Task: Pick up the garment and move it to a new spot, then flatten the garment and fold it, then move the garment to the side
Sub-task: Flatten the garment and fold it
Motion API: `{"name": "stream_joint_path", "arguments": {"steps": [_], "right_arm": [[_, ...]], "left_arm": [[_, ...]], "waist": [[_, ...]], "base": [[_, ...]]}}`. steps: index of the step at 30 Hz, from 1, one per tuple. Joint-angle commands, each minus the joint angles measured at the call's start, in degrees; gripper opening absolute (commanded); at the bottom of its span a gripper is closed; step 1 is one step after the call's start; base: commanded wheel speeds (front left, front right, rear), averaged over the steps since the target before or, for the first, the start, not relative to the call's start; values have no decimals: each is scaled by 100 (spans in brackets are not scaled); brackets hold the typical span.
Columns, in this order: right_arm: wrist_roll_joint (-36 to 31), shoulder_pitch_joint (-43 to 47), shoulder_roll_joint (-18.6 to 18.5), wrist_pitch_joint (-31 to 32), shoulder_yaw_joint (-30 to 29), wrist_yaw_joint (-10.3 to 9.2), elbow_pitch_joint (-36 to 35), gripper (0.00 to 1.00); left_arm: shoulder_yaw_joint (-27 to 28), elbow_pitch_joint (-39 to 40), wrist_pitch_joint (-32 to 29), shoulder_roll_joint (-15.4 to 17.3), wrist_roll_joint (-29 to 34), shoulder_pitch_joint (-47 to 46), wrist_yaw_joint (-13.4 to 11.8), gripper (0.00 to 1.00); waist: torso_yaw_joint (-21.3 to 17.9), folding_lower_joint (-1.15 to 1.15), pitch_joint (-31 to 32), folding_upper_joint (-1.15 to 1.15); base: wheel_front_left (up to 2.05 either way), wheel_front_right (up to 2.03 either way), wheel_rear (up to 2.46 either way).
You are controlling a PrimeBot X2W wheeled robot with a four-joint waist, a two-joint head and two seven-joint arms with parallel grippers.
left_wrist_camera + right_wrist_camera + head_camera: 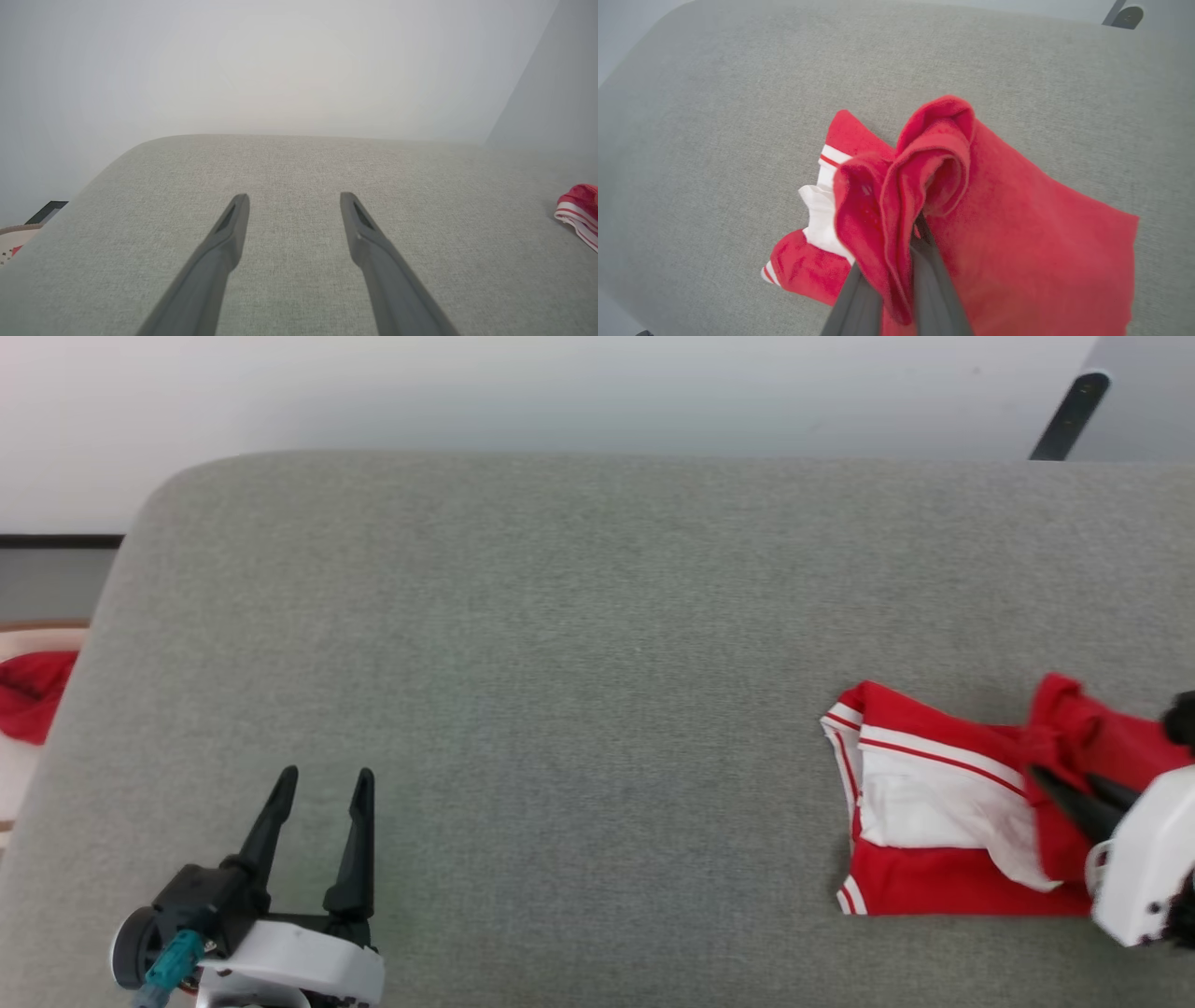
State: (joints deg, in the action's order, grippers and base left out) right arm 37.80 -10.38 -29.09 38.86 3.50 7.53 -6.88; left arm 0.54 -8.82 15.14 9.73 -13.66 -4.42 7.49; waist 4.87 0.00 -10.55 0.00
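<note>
Pinches, with the right hand [1064,779], a bunched red fold of the garment [934,803] lying at the right end of the grey surface [560,663]; tips buried in cloth, wrist cut off by the frame. Holds the left hand [327,772] spread, empty, well apart.

The garment [1017,242] is soft, matt knit cloth with a slightly fuzzy nap. The seat surface [560,663] is grey woven fabric, matt and finely grained. The left gripper [327,772] has dark matt fingers [224,242] and a smooth white housing [299,961] that looks like plastic.
</note>
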Motion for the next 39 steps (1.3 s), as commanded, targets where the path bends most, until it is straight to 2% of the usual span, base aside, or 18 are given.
{"name": "stream_joint_path", "arguments": {"steps": [1, 12, 24, 26, 27, 28, 29, 39], "right_arm": [[-22, -101, 48, -15, 106, -10, -8, 0], [5, -364, 277, -318, 959, -10, 444, 0], [-10, -563, 297, -730, 1495, -10, 1142, 0], [-5, -601, 299, -791, 1587, -10, 1217, 33], [-5, -633, 302, -833, 1631, -10, 1240, 38], [2, -657, 308, -870, 1664, -10, 1260, 81], [12, -670, 310, -905, 1688, -10, 1272, 100], [111, -874, 113, -1179, 1699, -10, 1251, 100]], "left_arm": [[0, -14, -6, 7, -37, -13, -1, 100], [-10, -131, -6, -14, -131, -8, -1, 100], [1, -189, -6, -56, -186, -81, -1, 100], [2, -205, -6, -56, -193, -90, -1, 100], [1, -193, -6, -50, -205, -93, -1, 100], [6, -178, -6, -45, -218, -85, -1, 100], [20, -174, -6, -40, -221, -66, -1, 100], [132, -211, -6, 34, -296, 56, -1, 100]], "waist": [[96, 0, 7, 0], [363, 0, 14, 0], [366, 0, -10, 0], [342, 0, 6, 0], [325, 0, 17, 0], [305, 0, 30, 0], [283, 0, 46, 0], [-77, 0, 221, 0]], "base": [[0, 0, 0], [0, 0, 0], [0, 0, 0], [0, 0, 0], [0, 0, 0], [0, 0, 0], [0, 0, 0], [0, 0, 0]]}}
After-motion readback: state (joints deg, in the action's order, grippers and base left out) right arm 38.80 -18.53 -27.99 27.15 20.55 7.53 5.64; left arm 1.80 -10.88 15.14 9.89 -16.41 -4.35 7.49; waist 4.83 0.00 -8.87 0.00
